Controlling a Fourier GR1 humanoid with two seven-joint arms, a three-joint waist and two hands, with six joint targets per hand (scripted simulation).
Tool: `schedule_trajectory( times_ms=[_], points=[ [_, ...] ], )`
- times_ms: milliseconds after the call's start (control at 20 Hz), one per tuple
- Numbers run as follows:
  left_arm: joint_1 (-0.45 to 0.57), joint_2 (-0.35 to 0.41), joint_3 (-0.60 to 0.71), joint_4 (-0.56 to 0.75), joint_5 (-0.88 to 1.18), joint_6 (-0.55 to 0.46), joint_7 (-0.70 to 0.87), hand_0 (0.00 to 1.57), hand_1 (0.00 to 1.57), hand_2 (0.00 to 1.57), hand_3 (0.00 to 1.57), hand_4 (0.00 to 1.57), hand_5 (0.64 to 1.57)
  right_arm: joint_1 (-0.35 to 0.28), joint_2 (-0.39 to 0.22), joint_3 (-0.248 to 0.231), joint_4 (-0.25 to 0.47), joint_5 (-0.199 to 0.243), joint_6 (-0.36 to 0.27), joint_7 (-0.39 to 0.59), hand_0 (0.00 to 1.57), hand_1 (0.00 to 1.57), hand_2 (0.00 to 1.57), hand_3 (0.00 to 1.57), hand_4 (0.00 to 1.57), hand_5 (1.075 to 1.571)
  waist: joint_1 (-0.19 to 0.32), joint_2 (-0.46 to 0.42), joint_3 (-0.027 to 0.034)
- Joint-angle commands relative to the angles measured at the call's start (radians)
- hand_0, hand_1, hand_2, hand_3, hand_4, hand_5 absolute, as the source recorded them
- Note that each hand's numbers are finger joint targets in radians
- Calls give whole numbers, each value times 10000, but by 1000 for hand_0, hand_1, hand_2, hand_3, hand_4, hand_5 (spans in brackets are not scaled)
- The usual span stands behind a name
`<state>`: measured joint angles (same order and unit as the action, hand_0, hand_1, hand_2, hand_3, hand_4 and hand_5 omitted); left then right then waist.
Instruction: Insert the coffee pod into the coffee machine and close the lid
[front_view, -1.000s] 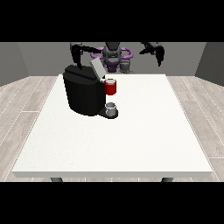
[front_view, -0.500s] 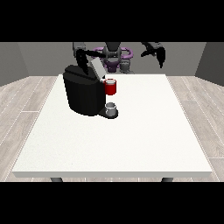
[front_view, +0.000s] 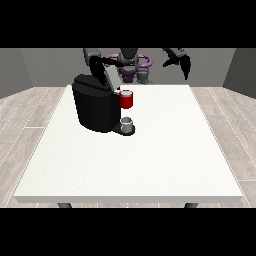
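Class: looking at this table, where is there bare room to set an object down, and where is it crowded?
Free: the table right of the coffee machine and along the near edge. Crowded: the far left, around the machine and the grey thing at its base.

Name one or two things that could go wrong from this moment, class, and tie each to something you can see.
1. The arm at the view's left reaches down right behind the coffee machine; it might bump the machine and shift it.
2. The robot hand at the view's right hangs raised beyond the table edge, far from the machine, so it could hardly steady it.
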<state>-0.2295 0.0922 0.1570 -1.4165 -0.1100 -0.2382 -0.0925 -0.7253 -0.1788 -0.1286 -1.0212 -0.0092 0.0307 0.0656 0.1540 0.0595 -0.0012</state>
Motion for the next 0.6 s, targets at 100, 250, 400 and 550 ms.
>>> schedule_trajectory(
  times_ms=[100,250,400,550],
  points=[
    [231,212,-108,-183,81,-238,-159,0,0,0,0,411,1571,-598,-105,306,289,523,-127,-77,0,0,0,0,118,1571,345,105,12],
    [-299,138,-8,312,33,21,-138,0,0,0,0,330,1571,-1527,69,531,27,487,-24,759,0,0,0,0,103,1571,252,225,9],
    [-172,65,-244,-108,-140,116,-51,0,0,0,0,383,1571,-1169,111,550,220,669,-115,166,0,0,0,0,0,1571,557,393,13],
    [-314,-43,-291,208,18,-56,-69,0,0,0,0,326,1571,-1544,527,929,-117,925,-375,498,0,0,0,0,0,1571,705,399,8]
  ],
)
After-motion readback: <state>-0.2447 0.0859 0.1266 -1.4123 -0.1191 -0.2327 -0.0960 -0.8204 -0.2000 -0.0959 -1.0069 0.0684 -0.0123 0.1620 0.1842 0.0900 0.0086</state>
